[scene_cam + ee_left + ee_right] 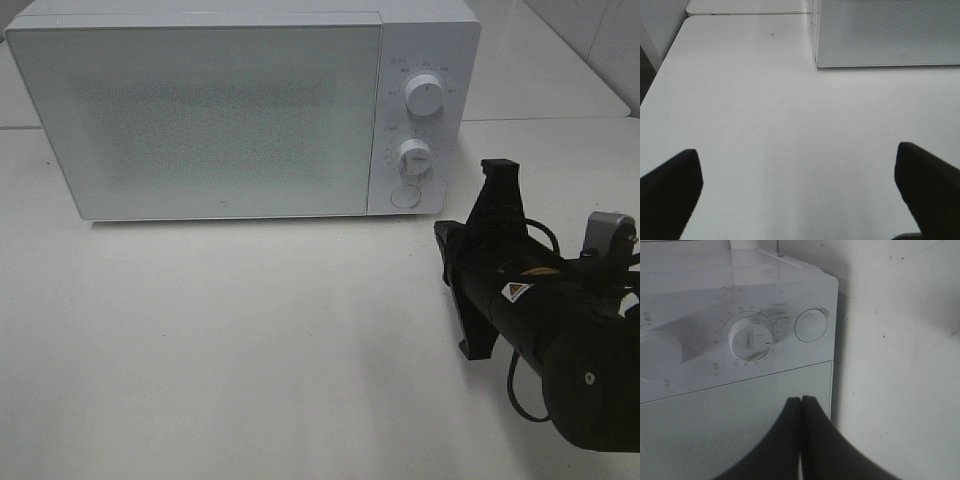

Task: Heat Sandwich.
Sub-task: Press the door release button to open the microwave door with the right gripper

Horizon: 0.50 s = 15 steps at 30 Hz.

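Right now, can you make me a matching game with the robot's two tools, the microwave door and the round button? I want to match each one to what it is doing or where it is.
Things:
1. left tool
2. right tool
3. microwave door
4. round button

Places or states:
A. just below the lower knob
B. fingers pressed together, nothing between them
C. fingers wide apart over the bare table
D. closed

Right pairs: 1-C, 2-B, 3-D, 4-A
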Tool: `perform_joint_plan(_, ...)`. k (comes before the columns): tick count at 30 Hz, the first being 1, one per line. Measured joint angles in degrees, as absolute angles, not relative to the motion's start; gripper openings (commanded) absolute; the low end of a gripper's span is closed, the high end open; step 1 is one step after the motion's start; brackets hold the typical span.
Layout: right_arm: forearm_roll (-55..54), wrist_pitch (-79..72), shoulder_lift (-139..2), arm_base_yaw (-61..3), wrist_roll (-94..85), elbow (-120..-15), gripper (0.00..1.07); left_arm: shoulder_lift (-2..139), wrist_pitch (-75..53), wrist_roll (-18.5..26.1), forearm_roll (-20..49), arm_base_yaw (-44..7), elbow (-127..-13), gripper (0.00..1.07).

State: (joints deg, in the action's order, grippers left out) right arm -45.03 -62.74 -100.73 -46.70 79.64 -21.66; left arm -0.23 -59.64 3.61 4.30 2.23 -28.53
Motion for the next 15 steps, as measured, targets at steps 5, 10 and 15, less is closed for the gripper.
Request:
perform_joint_plan(5, -45.15, -61.59, -103.25, -46.7, 79.76, -22.35, 0.0, -0.23, -59.64, 3.61, 4.3, 2.23, -28.53, 1.01)
perform_joint_plan(10, -43.6, -59.76, -105.6, -45.32, 80.39, -24.69, 0.0, -0.23, -59.64, 3.61, 4.3, 2.23, -28.53, 1.01)
perform_joint_plan(15, -39.88, -56.49, -107.72, -40.97, 80.67, -28.13, 0.0, -0.23, -59.64, 3.61, 4.3, 2.23, -28.53, 1.01)
